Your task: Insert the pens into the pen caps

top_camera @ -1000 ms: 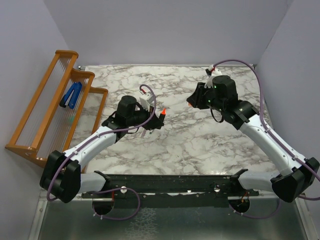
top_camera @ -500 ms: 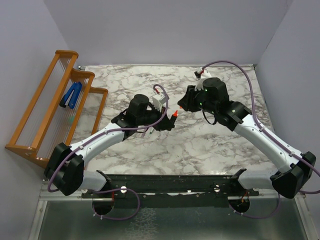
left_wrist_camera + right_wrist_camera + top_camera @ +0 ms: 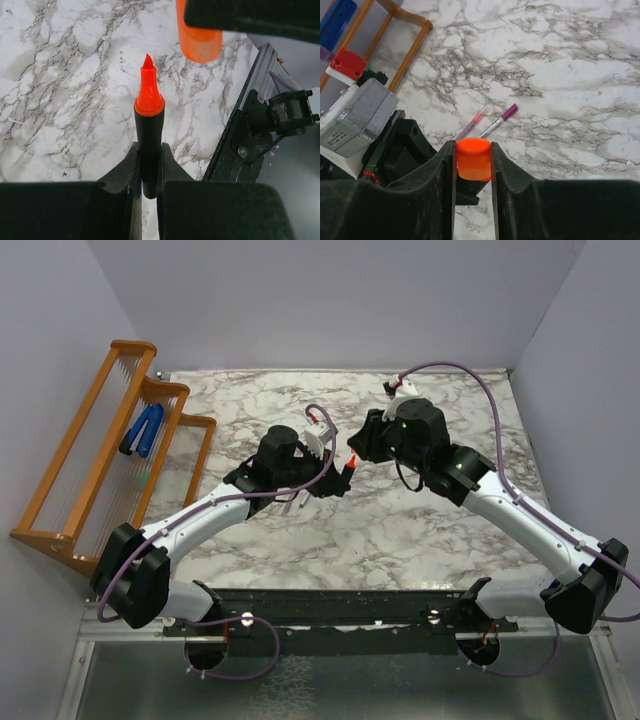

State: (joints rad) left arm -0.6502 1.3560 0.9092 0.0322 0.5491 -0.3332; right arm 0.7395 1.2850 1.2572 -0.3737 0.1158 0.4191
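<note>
Ahead of the left end effector (image 3: 148, 165), clamped on the black marker (image 3: 149, 127), the orange cap (image 3: 199, 42) has closed in. Right end effector (image 3: 472, 152) grips it; alignment remains.

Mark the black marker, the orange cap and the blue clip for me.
black marker (image 3: 149, 145): left wrist view, on the black barrel.
orange cap (image 3: 473, 162): right wrist view, on its side wall.
blue clip (image 3: 143, 430): top external view, on its middle.
</note>
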